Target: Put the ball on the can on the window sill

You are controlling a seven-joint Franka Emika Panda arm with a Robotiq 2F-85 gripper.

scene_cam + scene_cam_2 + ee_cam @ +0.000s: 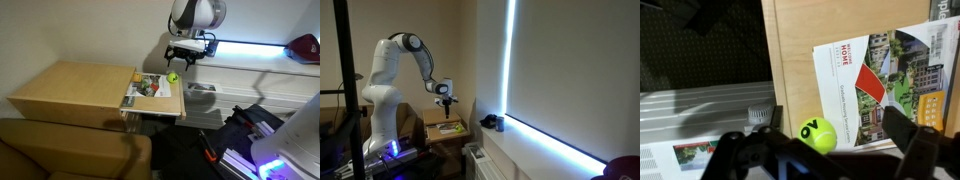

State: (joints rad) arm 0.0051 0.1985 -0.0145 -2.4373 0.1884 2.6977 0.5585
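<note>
Yellow-green, the ball [818, 135] is seen loose on the table [790, 60] near its edge, below the spread jaws of the pincer [180, 60], so it could be knocked off by an off-centre closure.

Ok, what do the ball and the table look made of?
Ball: matte yellow-green with a dark printed mark, probably felt like a tennis ball. Table: smooth tan surface, low sheen, looks like wood or wood-look laminate; can't tell which.

We are counting one yellow-green ball [818, 135], one magazine [885, 85], one wooden table [70, 90], one robot arm [392, 70], and two dark objects [492, 122] on one window sill [525, 148].
</note>
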